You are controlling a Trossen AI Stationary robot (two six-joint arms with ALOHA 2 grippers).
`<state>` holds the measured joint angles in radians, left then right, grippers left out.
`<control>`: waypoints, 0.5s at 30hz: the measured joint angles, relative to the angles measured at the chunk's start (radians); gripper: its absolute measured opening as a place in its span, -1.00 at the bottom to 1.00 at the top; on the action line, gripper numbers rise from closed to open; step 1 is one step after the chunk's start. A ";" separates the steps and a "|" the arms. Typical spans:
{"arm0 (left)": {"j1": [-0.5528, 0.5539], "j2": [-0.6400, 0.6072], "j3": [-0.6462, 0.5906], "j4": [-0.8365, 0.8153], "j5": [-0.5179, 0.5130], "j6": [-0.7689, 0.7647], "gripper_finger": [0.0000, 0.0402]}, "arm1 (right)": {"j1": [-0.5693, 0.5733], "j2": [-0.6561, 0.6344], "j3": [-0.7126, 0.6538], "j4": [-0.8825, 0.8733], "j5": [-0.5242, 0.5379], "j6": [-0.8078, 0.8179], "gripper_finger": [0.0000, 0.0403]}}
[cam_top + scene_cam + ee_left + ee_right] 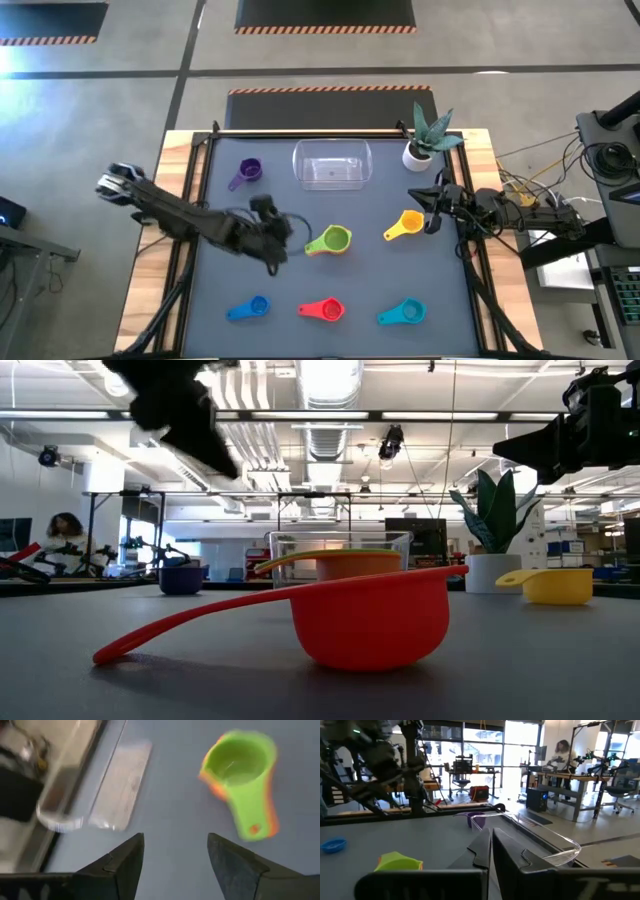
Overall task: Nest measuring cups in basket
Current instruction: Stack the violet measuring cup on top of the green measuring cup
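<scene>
basket [332, 165] open above, plant pot [417, 155] beside

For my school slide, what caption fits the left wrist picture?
Open left gripper hovers above the mat near the green cup nested in orange.

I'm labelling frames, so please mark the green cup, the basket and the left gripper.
green cup [336, 239], high view, on its bowl.
basket [332, 150], high view, on its far rim.
left gripper [175, 851], left wrist view, midway between its open fingertips.

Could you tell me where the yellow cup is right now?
In the high view, the yellow cup sits right of centre, below the plant pot and beside the right tool.
</scene>
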<state>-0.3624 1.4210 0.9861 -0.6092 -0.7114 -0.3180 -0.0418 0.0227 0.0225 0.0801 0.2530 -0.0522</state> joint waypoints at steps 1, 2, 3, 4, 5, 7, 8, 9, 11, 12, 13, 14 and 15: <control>0.024 -0.043 -0.042 0.007 0.009 -0.018 -0.03 | 0.000 0.000 0.000 0.000 0.001 0.000 -0.96; 0.050 -0.092 -0.084 0.013 0.022 -0.031 -0.05 | 0.000 0.000 0.000 0.000 0.002 0.000 -0.96; 0.081 -0.139 -0.123 0.013 0.032 -0.048 -0.06 | 0.000 0.000 0.000 0.000 0.002 0.000 -0.96; 0.118 -0.186 -0.158 0.013 0.049 -0.062 -0.08 | 0.000 0.000 0.000 0.000 0.003 0.000 -0.96; 0.160 -0.235 -0.191 0.013 0.075 -0.076 -0.09 | 0.000 0.000 0.000 0.000 0.005 0.000 -0.96; 0.257 -0.329 -0.247 0.006 0.170 -0.093 -0.10 | 0.000 0.000 0.000 0.000 0.006 0.000 -0.96; 0.309 -0.374 -0.268 0.007 0.220 -0.094 -0.10 | 0.000 0.000 0.000 0.000 0.006 0.000 -0.96; 0.362 -0.411 -0.285 0.012 0.269 -0.094 -0.10 | 0.000 0.000 0.000 0.000 0.006 0.000 -0.96; 0.468 -0.472 -0.315 0.006 0.342 -0.082 -0.10 | 0.000 0.000 0.000 0.000 0.008 0.000 -0.96; 0.520 -0.497 -0.326 0.003 0.370 -0.074 -0.10 | 0.000 0.000 0.000 0.000 0.008 0.000 -0.96; 0.573 -0.516 -0.334 -0.001 0.391 -0.068 -0.10 | 0.000 0.000 0.000 0.000 0.008 0.000 -0.96; 0.623 -0.532 -0.341 -0.006 0.408 -0.056 -0.10 | 0.000 0.000 0.000 0.000 0.009 0.000 -0.96; 0.672 -0.542 -0.348 -0.016 0.419 -0.043 -0.10 | 0.000 0.000 0.000 0.000 0.009 0.000 -0.96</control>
<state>0.3095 0.8785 0.6381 -0.6249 -0.2928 -0.3606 -0.0418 0.0227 0.0227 0.0803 0.2619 -0.0522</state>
